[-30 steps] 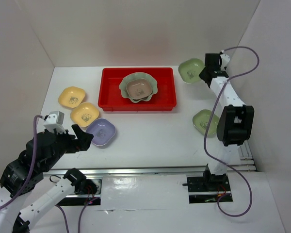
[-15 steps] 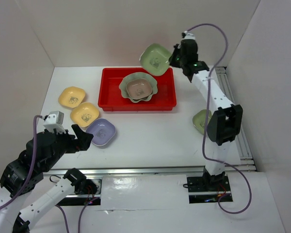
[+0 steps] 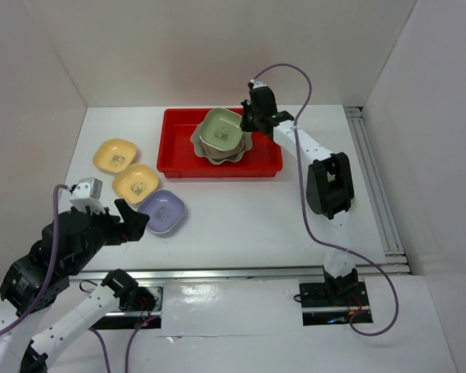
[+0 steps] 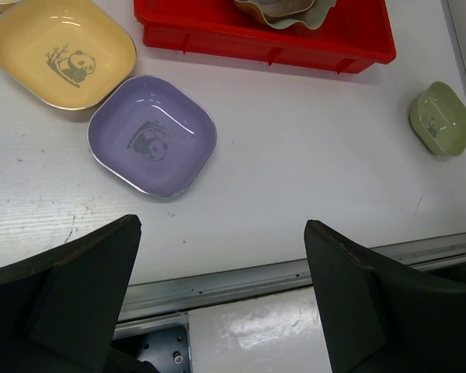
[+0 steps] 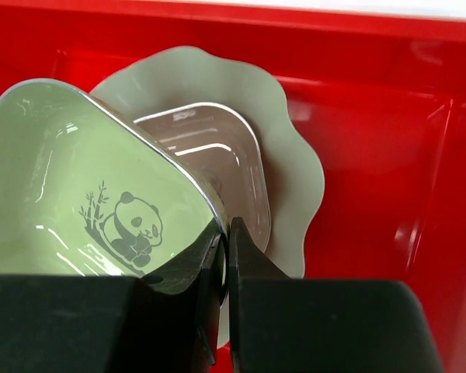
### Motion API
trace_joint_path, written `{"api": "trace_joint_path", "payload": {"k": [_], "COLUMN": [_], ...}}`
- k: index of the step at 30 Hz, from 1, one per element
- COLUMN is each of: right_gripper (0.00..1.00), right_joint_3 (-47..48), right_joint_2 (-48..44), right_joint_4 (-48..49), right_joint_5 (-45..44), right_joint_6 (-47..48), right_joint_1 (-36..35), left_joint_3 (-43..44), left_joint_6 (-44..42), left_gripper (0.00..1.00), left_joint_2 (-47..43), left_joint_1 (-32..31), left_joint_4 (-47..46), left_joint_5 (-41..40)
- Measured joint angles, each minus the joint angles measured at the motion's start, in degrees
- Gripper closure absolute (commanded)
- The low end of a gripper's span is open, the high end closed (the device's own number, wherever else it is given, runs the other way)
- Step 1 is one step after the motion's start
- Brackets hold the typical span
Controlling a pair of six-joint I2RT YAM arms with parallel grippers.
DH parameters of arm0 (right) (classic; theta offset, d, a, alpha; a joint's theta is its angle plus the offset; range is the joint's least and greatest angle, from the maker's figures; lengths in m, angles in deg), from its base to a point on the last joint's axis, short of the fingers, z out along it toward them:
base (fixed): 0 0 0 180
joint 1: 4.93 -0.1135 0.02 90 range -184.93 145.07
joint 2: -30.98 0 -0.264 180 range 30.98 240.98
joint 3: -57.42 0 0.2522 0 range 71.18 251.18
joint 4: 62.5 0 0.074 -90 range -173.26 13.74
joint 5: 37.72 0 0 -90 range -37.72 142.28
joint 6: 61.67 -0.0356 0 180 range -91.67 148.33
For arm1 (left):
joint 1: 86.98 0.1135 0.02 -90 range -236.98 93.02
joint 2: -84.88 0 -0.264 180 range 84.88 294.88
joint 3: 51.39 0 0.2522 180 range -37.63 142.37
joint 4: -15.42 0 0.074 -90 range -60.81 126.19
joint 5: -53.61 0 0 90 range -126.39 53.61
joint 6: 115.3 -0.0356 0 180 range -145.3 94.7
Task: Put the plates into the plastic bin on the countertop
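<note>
My right tool is clamped on the rim of an olive green dish. I see that dish tilted over the pink dish and the scalloped dish, which sit stacked inside the red bin. My left tool hangs wide open above the surface, near the lavender dish.

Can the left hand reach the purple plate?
Probably yes. The left hand is open, and the purple plate lies right in front of it on the counter, with nothing between them.
</note>
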Motion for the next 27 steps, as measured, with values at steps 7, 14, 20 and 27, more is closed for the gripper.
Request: {"api": "trace_joint_path", "payload": {"k": [7, 14, 20, 27], "right_gripper": [0.98, 0.98, 0.98, 0.97], "right_joint_3": [4.4, 7.6, 7.6, 9.1], "right_joint_2": [2.3, 5.8, 7.3, 7.5], "right_joint_4": [0.1, 0.0, -1.1, -2.4], "right_joint_5": [-1.9, -3.8, -4.3, -5.0], "right_joint_6": [1.4, 2.9, 5.2, 9.4], "right_joint_1": [-0.7, -1.2, -1.2, -1.2], "left_joint_3": [0.0, 0.0, 0.0, 0.0], "left_joint_6": [0.0, 0.0, 0.0, 0.0], "left_gripper": [0.0, 0.0, 0.0, 0.0], "left_joint_2": [0.0, -0.3, -1.0, -1.0], "left_joint_1": [0.0, 0.0, 0.0, 0.0], "left_joint_4": [0.0, 0.0, 0.0, 0.0], "left_joint_5": [0.0, 0.0, 0.0, 0.0]}}
